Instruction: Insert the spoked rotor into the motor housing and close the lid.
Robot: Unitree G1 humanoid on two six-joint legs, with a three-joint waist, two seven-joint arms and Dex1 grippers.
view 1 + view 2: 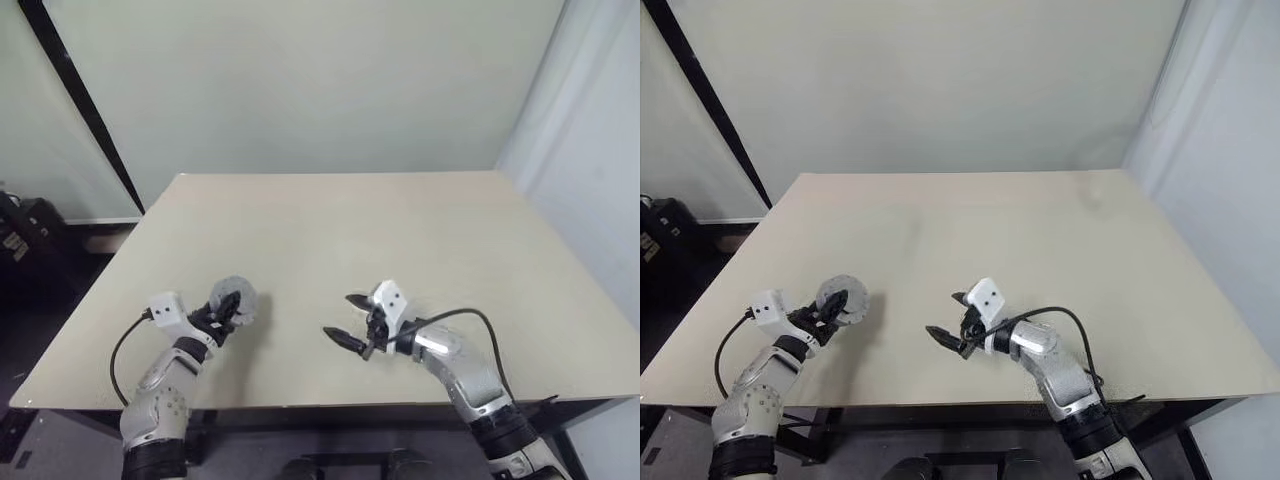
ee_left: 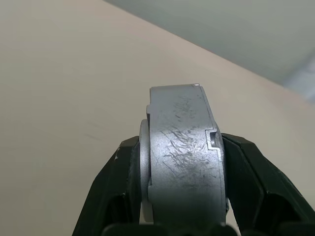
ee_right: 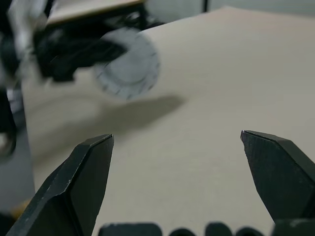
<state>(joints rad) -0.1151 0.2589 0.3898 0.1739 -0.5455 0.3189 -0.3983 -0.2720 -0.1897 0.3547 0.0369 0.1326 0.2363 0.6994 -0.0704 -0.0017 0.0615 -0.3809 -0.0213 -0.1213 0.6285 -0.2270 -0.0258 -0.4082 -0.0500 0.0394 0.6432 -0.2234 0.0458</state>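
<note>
My left gripper (image 1: 228, 315) clamps the round grey metal motor housing (image 1: 236, 302) edge-on above the beige table (image 1: 400, 240), left of my empty, wide-open right gripper (image 1: 352, 322).

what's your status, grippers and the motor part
Left gripper fingers clamped on the closed grey motor housing, held above the table. Right gripper open, holding nothing. Nothing in the way.

Motor housing (image 1: 236, 299) sitting between left gripper (image 1: 226, 318) fingers above table (image 1: 400, 230), right gripper (image 1: 352, 322) hanging well apart to its right
</note>
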